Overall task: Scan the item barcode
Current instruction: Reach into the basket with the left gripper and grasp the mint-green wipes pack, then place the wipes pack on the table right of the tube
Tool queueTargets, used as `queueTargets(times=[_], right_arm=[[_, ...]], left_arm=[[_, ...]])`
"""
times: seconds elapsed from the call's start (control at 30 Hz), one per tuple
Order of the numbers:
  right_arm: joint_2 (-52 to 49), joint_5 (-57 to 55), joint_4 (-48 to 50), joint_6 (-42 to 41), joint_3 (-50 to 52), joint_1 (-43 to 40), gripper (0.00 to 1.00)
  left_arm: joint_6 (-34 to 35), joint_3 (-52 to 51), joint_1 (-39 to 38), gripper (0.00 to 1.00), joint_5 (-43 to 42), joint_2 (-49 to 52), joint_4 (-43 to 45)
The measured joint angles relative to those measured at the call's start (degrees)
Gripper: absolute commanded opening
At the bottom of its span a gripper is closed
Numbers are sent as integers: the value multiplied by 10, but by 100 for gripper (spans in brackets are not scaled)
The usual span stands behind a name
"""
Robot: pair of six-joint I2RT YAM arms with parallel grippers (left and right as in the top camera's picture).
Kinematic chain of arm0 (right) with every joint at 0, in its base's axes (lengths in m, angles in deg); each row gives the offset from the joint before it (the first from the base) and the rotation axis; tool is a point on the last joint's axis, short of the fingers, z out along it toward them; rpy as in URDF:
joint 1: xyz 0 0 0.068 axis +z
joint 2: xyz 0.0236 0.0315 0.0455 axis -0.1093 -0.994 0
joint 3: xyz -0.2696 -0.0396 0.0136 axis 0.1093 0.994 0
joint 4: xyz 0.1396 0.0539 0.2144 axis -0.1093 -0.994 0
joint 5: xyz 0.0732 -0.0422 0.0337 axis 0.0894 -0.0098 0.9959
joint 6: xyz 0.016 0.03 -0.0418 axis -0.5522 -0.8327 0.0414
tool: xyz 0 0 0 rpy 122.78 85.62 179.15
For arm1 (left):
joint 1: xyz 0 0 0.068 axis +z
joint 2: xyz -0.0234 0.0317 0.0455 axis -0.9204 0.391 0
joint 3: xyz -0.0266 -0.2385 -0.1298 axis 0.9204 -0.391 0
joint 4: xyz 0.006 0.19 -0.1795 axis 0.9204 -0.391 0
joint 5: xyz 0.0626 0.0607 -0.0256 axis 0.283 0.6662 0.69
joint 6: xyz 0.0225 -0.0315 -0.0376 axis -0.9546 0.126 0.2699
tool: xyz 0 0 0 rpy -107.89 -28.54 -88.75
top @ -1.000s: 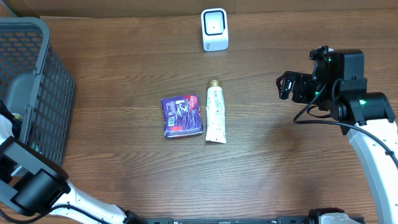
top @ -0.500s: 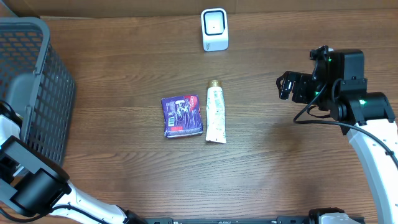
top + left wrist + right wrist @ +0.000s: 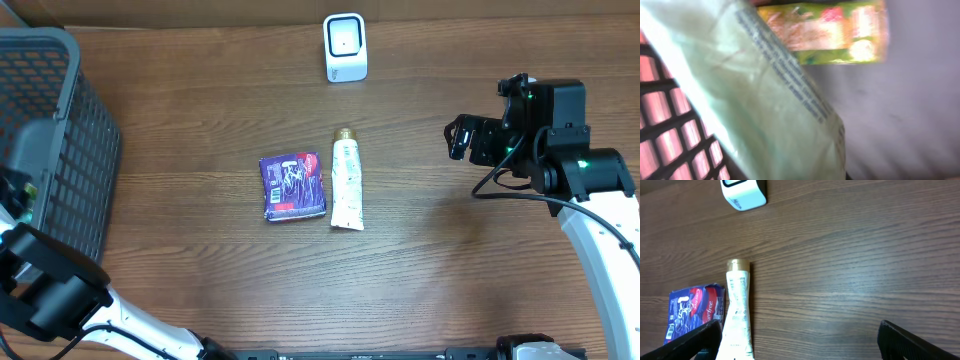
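Wooden table (image 3: 450, 290), scanner (image 3: 345, 47) at far edge, purple packet (image 3: 292, 186) and white tube (image 3: 347, 182) side by side at centre, right pincer (image 3: 460, 137) wide open and empty, left pincer closed inside mesh basket (image 3: 60, 130), apparently gripping pale green pouch (image 3: 755, 95).

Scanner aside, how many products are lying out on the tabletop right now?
2. A purple packet lies mid-table; a white tube lies alongside it, its cap toward the scanner. The left wrist view shows more packets inside the basket, so others may be hidden.
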Motion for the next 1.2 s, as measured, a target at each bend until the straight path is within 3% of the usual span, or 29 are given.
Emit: queueTargets(times=[0.17,0.4,0.53,0.63,0.9,1.07,1.2], right_arm=[[0,0,0,0,0,0,100],[0,0,0,0,0,0,100],[0,0,0,0,0,0,100],[0,0,0,0,0,0,100],[0,0,0,0,0,0,100],[0,0,0,0,0,0,100],[0,0,0,0,0,0,100]], left_arm=[[-2,130,-39,4,-14,-17,-73],[-23,191,-132,4,-27,-117,-94],[-54,198,-215,4,-54,-176,-105],[-82,200,-320,4,-98,-198,-139],[-104,104,-562,4,-127,-165,-134],[-106,1,-711,4,-145,-89,-67],[-106,-29,-782,4,-151,-32,-34]])
